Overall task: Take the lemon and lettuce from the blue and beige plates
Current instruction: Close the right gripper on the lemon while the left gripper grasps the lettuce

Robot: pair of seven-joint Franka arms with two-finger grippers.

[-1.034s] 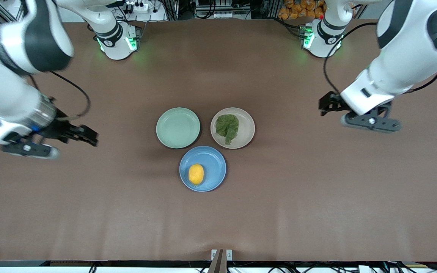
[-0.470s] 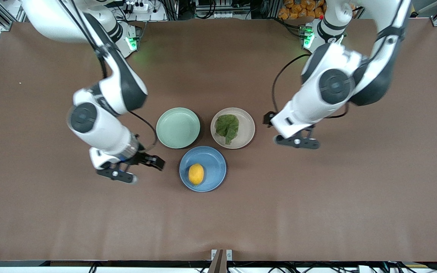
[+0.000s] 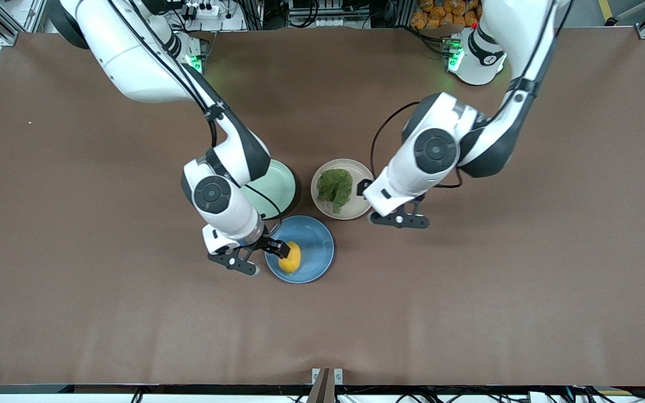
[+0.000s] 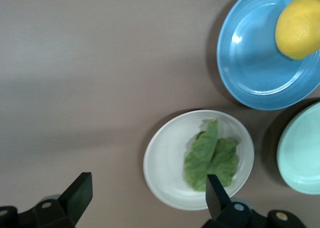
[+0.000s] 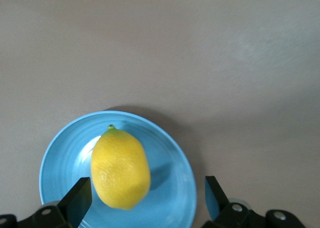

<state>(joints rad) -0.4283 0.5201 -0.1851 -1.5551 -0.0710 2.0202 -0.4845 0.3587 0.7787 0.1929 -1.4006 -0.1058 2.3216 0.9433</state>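
The lemon (image 3: pixel 292 259) lies on the blue plate (image 3: pixel 316 246), the plate nearest the front camera. My right gripper (image 3: pixel 277 247) is open just above that plate's rim, at the lemon's side toward the right arm's end. In the right wrist view the lemon (image 5: pixel 120 169) on the blue plate (image 5: pixel 172 188) lies off-centre between the open fingers of the gripper (image 5: pixel 146 189). The lettuce (image 3: pixel 335 188) lies on the beige plate (image 3: pixel 357 206). My left gripper (image 3: pixel 364 190) is open over that plate's rim. In the left wrist view the gripper (image 4: pixel 147 185) spans the beige plate's (image 4: pixel 165 173) edge beside the lettuce (image 4: pixel 210 159).
A pale mint-green plate (image 3: pixel 281 186) with nothing on it sits beside the beige plate, partly under the right arm. It also shows in the left wrist view (image 4: pixel 302 155). Brown table surface (image 3: pixel 468 291) spreads around the three plates.
Both arms have swung in from the table's ends to the plates. The right gripper has come over the blue plate by the lemon, the left gripper over the beige plate's rim.
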